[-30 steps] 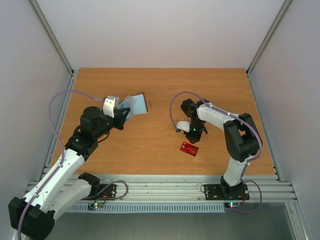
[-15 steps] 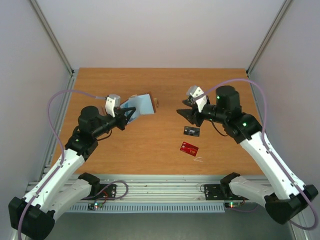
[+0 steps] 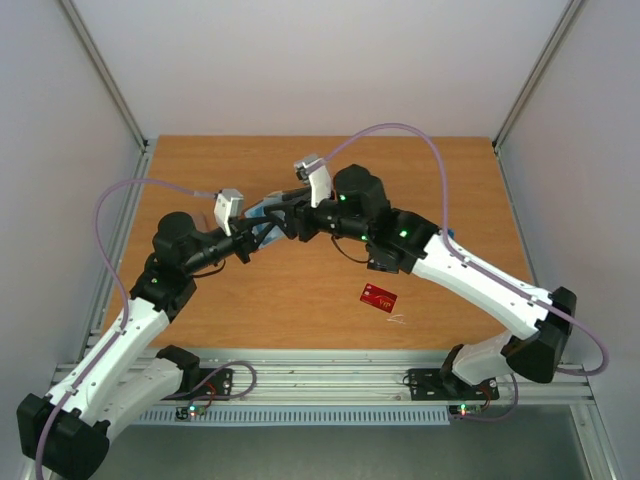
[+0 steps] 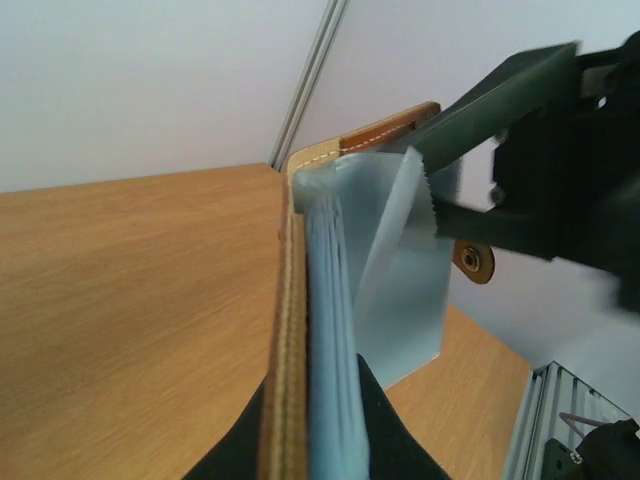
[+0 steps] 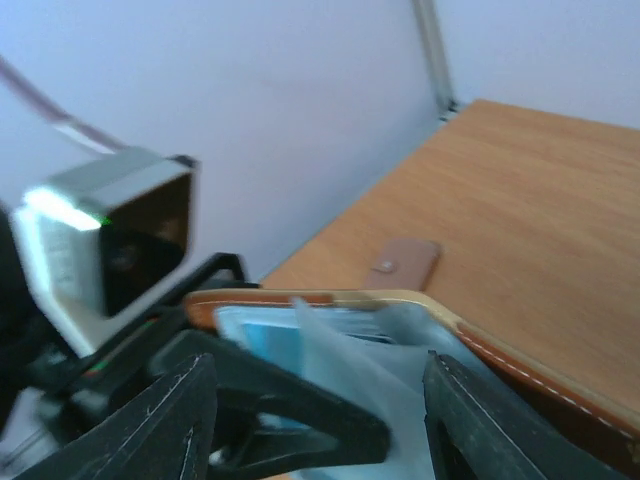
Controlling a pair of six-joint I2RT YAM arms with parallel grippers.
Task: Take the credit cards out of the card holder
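Note:
My left gripper [image 3: 256,233] is shut on the brown card holder [image 3: 260,212] and holds it up on edge, opened, above the table's back left. In the left wrist view my fingers clamp its lower edge [image 4: 285,340]. My right gripper [image 3: 287,216] is open with a finger on each side of the holder's pale blue-grey inside [image 5: 330,370]. A blue card [image 5: 268,340] sits in a pocket. The closing tab [image 5: 405,262] hangs behind. The red card [image 3: 378,297] lies flat on the table at right. The black card is hidden under my right arm.
My right arm [image 3: 450,265] stretches across the middle of the table towards the left. A small pale scrap [image 3: 398,320] lies just in front of the red card. Metal rails [image 3: 120,250] and grey walls bound the wooden table [image 3: 320,300].
My right gripper left the black card on the table beside the red one, then swung left and up to the held card holder. My left gripper kept its hold, tilting the holder slightly.

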